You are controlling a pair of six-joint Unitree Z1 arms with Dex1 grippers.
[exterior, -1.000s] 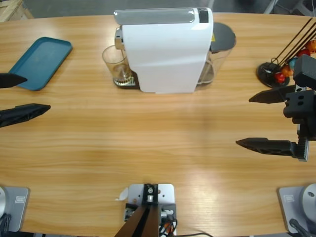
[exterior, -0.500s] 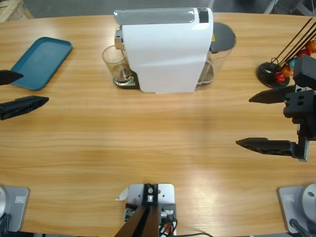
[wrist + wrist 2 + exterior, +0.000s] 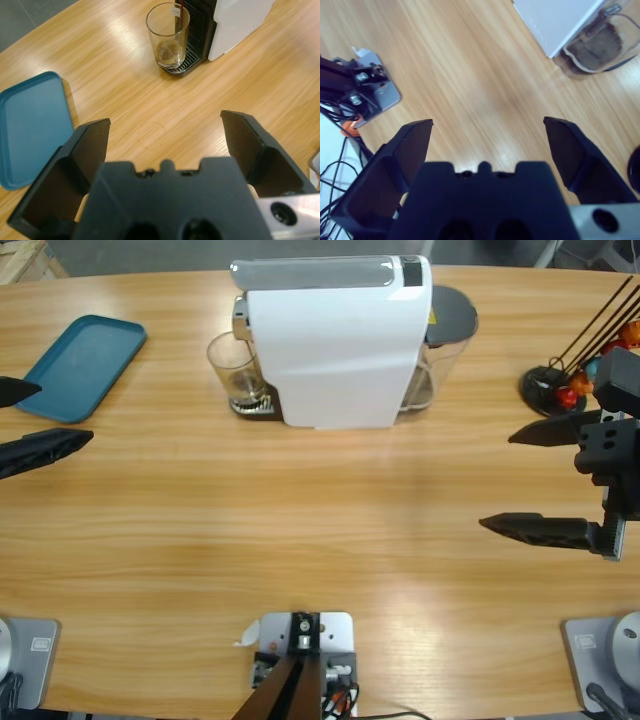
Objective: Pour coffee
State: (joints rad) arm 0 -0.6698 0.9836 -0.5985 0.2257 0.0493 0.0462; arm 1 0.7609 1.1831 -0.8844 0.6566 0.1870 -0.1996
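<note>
Coffee (image 3: 168, 52): shallow dark layer at bottom of glass (image 3: 236, 373), glass standing on drip tray under spout of white coffee machine (image 3: 335, 340), placed there to catch brew. Left gripper (image 3: 25, 422) at table's left edge, jaws spread wide, empty, aimed toward glass, well apart from it. Right gripper (image 3: 545, 480) at right side, jaws parted, holding nothing. Blue tray (image 3: 82, 365) beside left gripper, likely set-down spot. Capsule rack (image 3: 580, 360) far right.

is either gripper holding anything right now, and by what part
Nothing is held. The left gripper and right gripper are both open and empty; the glass stands untouched.
</note>
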